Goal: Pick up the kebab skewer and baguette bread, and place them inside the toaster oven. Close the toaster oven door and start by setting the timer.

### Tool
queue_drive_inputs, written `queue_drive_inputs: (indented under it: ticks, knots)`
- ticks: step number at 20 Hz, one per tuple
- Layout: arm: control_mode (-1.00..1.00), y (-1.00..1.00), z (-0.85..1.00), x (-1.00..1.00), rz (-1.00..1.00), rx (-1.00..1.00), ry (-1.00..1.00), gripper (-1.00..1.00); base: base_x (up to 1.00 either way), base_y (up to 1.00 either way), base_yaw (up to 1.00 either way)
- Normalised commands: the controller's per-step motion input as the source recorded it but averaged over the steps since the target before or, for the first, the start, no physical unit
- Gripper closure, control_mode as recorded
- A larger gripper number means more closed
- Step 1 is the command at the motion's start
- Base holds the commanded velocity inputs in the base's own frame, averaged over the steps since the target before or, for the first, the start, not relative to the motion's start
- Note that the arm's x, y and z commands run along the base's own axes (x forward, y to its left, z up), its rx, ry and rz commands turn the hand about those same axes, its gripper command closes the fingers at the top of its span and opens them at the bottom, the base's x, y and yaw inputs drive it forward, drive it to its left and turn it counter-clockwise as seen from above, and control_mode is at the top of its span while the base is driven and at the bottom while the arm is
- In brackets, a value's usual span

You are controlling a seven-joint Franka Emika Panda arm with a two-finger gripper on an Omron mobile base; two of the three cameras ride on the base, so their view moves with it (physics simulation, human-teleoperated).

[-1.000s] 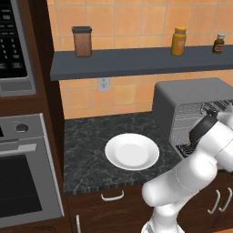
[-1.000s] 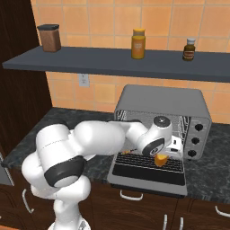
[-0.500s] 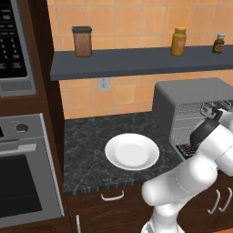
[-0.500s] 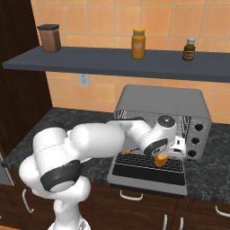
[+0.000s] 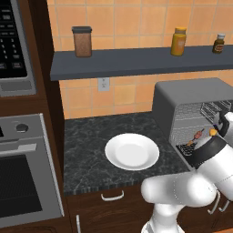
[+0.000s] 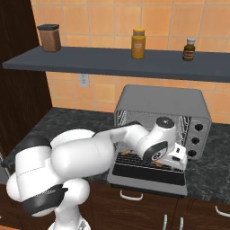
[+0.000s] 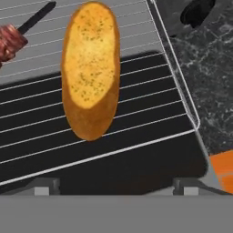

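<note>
The toaster oven (image 6: 162, 108) stands on the dark speckled counter (image 5: 91, 154) against the tiled wall, with the toaster oven door (image 6: 150, 173) folded down flat toward the front edge of the counter. The robot arm (image 6: 90, 155) reaches from the base into the oven opening, and the gripper (image 6: 176, 158) sits just above the lowered door at the mouth of the oven. In the hand view the two finger tips (image 7: 45, 185) stand far apart at the bottom of the picture with nothing between them, so the gripper is fully spread and holds nothing. The baguette bread (image 7: 90, 68) lies on the wire rack (image 7: 150, 95) inside the oven, lengthwise along the hand view, clear of both finger tips. The kebab skewer (image 7: 18, 32) lies on the same rack just beside the bread, its reddish chunk and dark stick end visible at the upper left of the hand view; in the left base view it shows on the rack (image 5: 199, 135). An empty white plate (image 5: 132, 151) rests on the counter to the left of the oven. A shelf (image 6: 117, 64) above the oven carries a brown canister (image 6: 49, 38), an orange jar (image 6: 138, 43) and a small dark bottle (image 6: 190, 49).
</note>
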Motion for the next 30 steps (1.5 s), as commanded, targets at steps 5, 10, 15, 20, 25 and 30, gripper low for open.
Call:
queue_drive_inputs:
  ticks: [5,10,15,20,25,30]
  knots:
    - [-1.0,0.09,-0.07,-0.32,-0.15,0.04,0.16,-1.0,0.0,0.0,0.0]
    - [-1.0,0.11,-0.24,0.0,-0.02,0.03,0.12,-1.0,0.0,0.0,0.0]
    - [-1.0,0.18,-0.5,0.0,0.0,0.0,0.02,-1.0,0.0,0.0,0.0]
    - [-1.0,0.01,-0.33,-0.07,0.0,0.0,0.0,-1.0,0.0,0.0,0.0]
    - [-1.0,0.03,-0.29,0.09,0.0,0.0,0.0,-1.0,0.0,0.0,0.0]
    - [-1.0,0.17,-0.31,0.04,-0.02,0.0,-0.06,-1.0,0.0,0.0,0.0]
